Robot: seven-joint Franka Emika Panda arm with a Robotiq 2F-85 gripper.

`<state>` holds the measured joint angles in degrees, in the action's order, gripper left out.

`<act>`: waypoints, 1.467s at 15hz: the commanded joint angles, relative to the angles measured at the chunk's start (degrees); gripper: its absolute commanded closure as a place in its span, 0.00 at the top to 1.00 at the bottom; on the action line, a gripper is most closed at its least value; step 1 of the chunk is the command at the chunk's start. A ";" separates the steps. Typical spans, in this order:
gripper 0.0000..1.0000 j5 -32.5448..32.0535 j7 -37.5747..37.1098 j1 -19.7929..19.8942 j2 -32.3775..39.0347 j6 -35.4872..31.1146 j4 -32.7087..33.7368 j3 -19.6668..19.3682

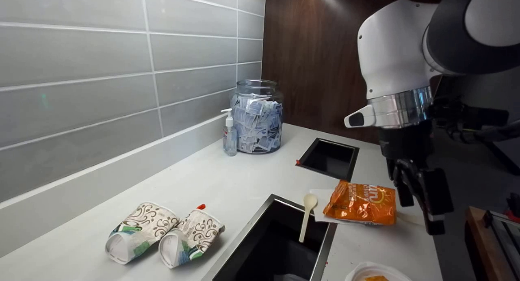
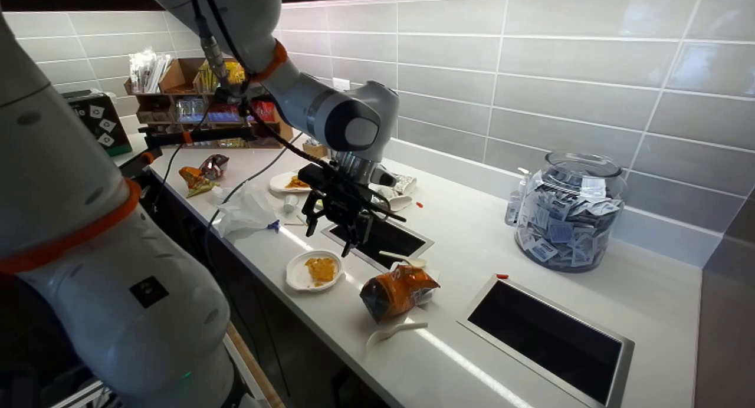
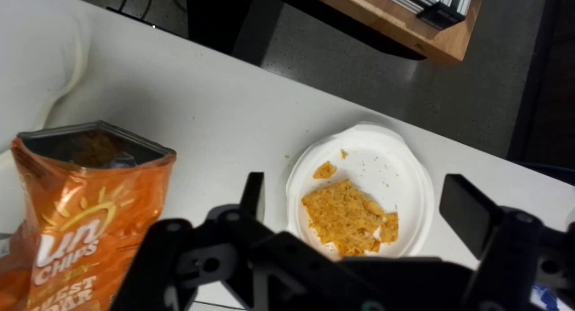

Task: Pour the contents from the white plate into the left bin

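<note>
near the bag [image 1: 361,202], the plate [image 3: 402,178] is topped with chips [image 3: 343,214]; just beside the bag, the left bin [image 1: 268,236] is sunk in the counter [image 1: 211,183]. the gripper [image 1: 421,216] is held up, jaws spread wide.

White plate [image 3: 404,185]: flat on worktop [image 3: 224,122], broken orange chips [image 3: 343,216] on it. Left bin [image 1: 268,238]: dark, metal-rimmed, near plate.

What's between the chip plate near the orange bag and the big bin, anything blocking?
Nothing visible stands between the white plate and the big bin. But a pale spoon pokes over the bin's opening, beside the orange bag.
</note>
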<state>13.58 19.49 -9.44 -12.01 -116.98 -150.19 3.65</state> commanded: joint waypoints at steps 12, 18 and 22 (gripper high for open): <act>1.00 2.90 7.69 -6.89 1.35 -14.31 -2.89 5.22; 1.00 1.93 9.06 -7.08 6.19 -15.20 -1.50 5.77; 1.00 1.40 13.86 -7.38 7.68 -19.17 -1.75 7.01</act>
<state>15.59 29.69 -16.43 -6.30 -133.30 -152.39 9.88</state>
